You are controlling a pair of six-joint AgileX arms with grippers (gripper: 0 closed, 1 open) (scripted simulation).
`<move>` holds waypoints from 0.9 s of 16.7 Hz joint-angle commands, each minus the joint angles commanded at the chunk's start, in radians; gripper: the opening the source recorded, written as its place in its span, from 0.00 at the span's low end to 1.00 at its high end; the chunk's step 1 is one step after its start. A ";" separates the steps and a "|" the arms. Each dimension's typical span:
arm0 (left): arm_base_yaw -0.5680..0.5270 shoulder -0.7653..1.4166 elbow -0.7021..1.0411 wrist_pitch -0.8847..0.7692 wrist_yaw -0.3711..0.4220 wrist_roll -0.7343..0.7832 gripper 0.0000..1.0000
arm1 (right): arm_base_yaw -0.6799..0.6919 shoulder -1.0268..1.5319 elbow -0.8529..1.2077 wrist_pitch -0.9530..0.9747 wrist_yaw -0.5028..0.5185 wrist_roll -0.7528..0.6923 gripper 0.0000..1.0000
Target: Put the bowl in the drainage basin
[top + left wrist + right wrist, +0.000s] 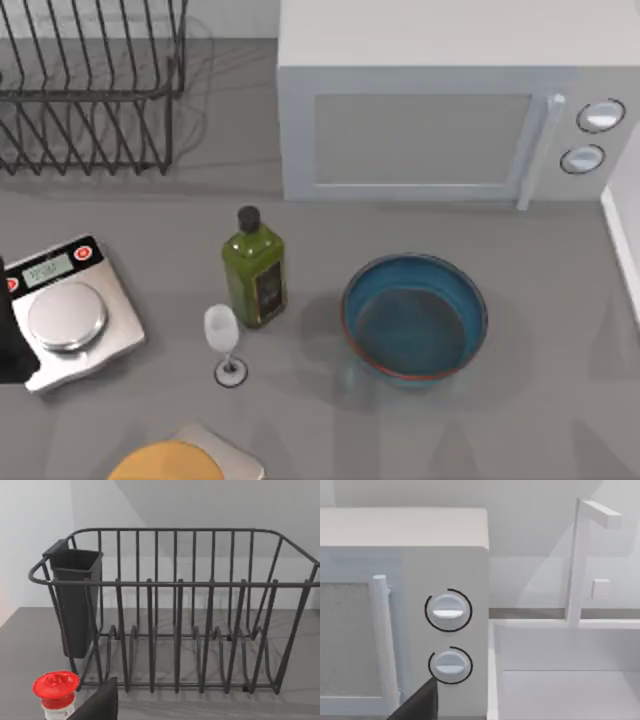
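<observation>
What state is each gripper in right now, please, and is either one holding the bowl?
Left gripper: cannot be told; a dark part of it shows, facing the dish rack.
Right gripper: cannot be told; it faces the microwave.
The bowl sits unheld on the table.

The bowl (415, 318) sits upright on the grey table in front of me, right of centre in the top view. It is wide, round and fairly shallow, glazed blue inside and out, with a thin reddish-brown rim running round the lip. Its inside holds nothing. It rests just in front of the microwave (455, 105), apart from it, and to the right of the green bottle (254, 270), with a clear gap between them. The drainage basin (95, 85), a dark wire rack, stands at the far left corner of the table, well apart from the bowl.
</observation>
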 joint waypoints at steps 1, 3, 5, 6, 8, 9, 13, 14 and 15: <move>0.000 0.000 0.000 0.000 0.000 0.000 1.00 | 0.000 0.000 0.000 0.000 0.000 0.000 1.00; 0.000 0.000 0.000 0.000 0.000 0.000 1.00 | 0.009 0.010 0.010 -0.008 -0.002 0.006 1.00; 0.000 0.000 0.000 0.000 0.000 0.000 1.00 | 0.051 0.063 0.060 -0.046 -0.006 0.036 1.00; 0.000 0.000 0.000 0.000 0.000 0.000 1.00 | 0.082 0.104 0.100 -0.077 -0.008 0.059 1.00; 0.000 0.000 0.000 0.000 0.000 0.000 1.00 | 0.154 0.218 0.206 -0.156 -0.009 0.114 1.00; 0.000 0.000 0.000 0.000 0.000 0.000 1.00 | 0.193 0.290 0.272 -0.204 -0.008 0.144 1.00; 0.000 0.000 0.000 0.000 0.000 0.000 1.00 | 0.341 0.638 0.593 -0.437 0.000 0.277 1.00; 0.000 0.000 0.000 0.000 0.000 0.000 1.00 | 0.374 0.739 0.678 -0.503 0.003 0.310 1.00; 0.000 0.000 0.000 0.000 0.000 0.000 1.00 | 0.404 0.844 0.762 -0.570 0.005 0.343 1.00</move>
